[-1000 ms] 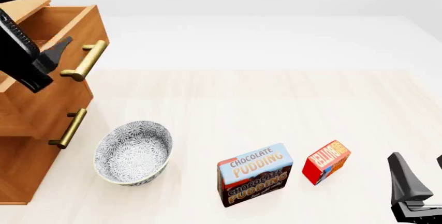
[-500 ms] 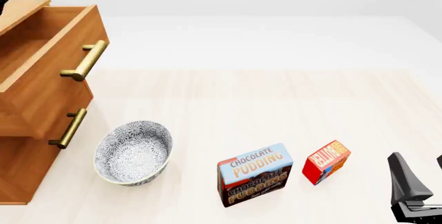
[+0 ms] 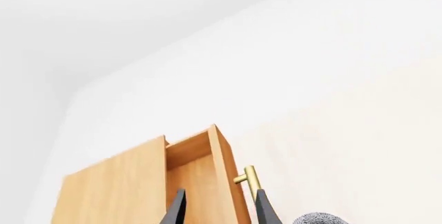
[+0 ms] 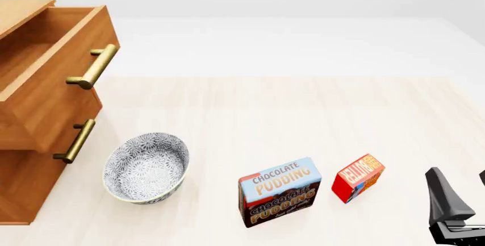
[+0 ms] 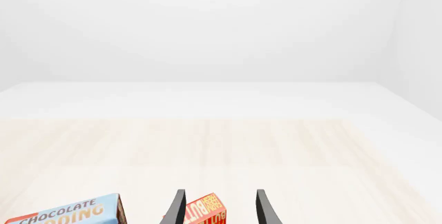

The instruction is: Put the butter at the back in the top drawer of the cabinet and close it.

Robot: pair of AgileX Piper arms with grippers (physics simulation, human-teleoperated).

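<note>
The butter point(image 4: 358, 178), a small red box, lies on the table at front right; it also shows in the right wrist view point(image 5: 206, 211). My right gripper point(image 4: 460, 188) is open and empty, just right of and nearer than the butter; in its wrist view point(image 5: 219, 211) the butter lies ahead between the fingers. The cabinet point(image 4: 23, 183) stands at the left with its top drawer point(image 4: 53, 104) pulled open and its inside bare. My left gripper point(image 3: 219, 212) is open and empty, out of the front view, looking down on the open drawer point(image 3: 196, 177).
A blue-and-brown Chocolate Pudding box point(image 4: 279, 192) stands just left of the butter and shows in the right wrist view point(image 5: 69, 214). A patterned bowl point(image 4: 145, 167) sits in front of the cabinet. The brass handle point(image 4: 92, 67) sticks out from the top drawer.
My left arm has drawn up and away from the top drawer and left the front view. The right gripper, boxes and bowl have not moved.
</note>
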